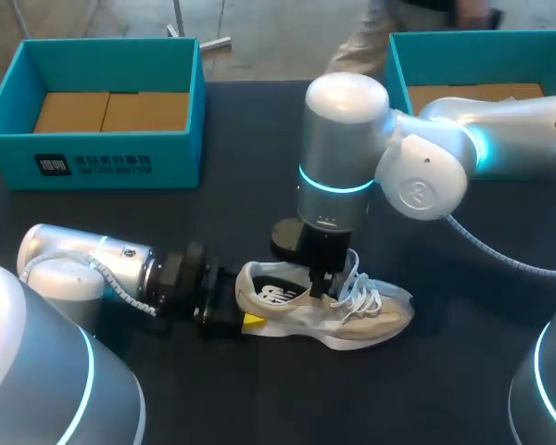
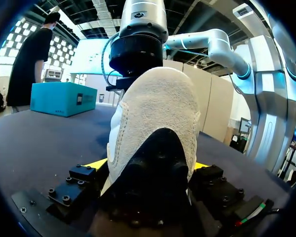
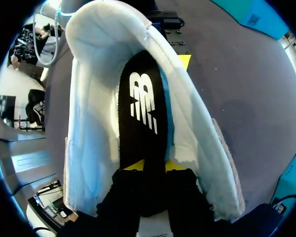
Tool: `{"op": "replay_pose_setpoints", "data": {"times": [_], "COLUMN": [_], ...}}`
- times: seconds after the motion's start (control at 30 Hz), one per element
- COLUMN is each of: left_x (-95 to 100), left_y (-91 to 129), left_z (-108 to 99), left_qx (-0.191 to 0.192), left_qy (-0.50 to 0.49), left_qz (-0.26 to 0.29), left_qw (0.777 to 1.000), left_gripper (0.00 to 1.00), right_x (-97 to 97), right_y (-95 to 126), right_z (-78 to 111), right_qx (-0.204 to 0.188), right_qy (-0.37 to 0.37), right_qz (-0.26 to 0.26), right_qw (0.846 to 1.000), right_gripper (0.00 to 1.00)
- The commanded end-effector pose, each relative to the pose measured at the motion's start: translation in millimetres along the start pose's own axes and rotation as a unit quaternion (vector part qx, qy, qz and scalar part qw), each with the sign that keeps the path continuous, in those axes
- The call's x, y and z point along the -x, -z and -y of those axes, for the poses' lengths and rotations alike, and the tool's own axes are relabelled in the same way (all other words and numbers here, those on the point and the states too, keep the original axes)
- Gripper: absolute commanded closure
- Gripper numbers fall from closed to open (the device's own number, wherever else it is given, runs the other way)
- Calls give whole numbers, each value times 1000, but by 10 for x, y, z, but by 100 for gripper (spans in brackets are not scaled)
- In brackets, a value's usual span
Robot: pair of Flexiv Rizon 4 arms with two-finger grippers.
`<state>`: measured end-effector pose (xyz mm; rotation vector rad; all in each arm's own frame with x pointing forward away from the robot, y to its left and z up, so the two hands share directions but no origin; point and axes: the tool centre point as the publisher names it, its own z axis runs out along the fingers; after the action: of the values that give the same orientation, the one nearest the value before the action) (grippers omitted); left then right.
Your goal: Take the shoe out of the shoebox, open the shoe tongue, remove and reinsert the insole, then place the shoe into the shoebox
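Shoe [image 1: 361, 315] lies on its sole near the table's [image 1: 250, 185] front edge, middle, toe to the right; left gripper [image 1: 250, 317] clamped on its heel from both sides. Right gripper [image 1: 320, 283] down inside the opening, fingers pinched on the black insole [image 3: 140, 98]; teal shoebox [image 1: 93, 162] at back-left corner, 2nd shoebox [image 1: 398, 65] at back-right.

Fuzzy cream suede on the shoe [image 2: 155, 113], matt black insole [image 3: 140, 123], glossy right arm [image 1: 338, 139] mid-frame, dull dark table [image 1: 473, 371]
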<state>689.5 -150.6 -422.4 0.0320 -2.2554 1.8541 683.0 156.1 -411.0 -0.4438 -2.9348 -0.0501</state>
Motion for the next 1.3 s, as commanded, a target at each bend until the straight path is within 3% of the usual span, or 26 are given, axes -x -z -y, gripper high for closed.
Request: {"op": "replay_pose_setpoints", "data": {"times": [0.03, 0.23, 0.43, 0.73, 1.3], "left_x": [20, 20, 20, 20, 20], "left_y": [12, 12, 12, 12, 12], "left_z": [-36, -36, -36, -36, -36], "left_qx": [0, 0, 0, 0, 0], "left_qy": [1, 1, 1, 1, 1], "left_qz": [1, 1, 1, 1, 1], "left_qw": [1000, 1000, 1000, 1000, 1000], "left_gripper": [100, 100, 100, 100, 100], "right_x": [-158, -283, -407, -478, -392], "right_y": [-173, -50, 170, 493, 520], "right_z": [4, 63, -10, -82, 28], "right_qx": [-3, 12, 23, 74, 155], "right_qy": [-4, -12, -21, -31, -41], "right_qz": [4, 21, 42, 81, 78], "right_qw": [1000, 1000, 999, 994, 984], "right_gripper": [100, 100, 100, 100, 100]}}
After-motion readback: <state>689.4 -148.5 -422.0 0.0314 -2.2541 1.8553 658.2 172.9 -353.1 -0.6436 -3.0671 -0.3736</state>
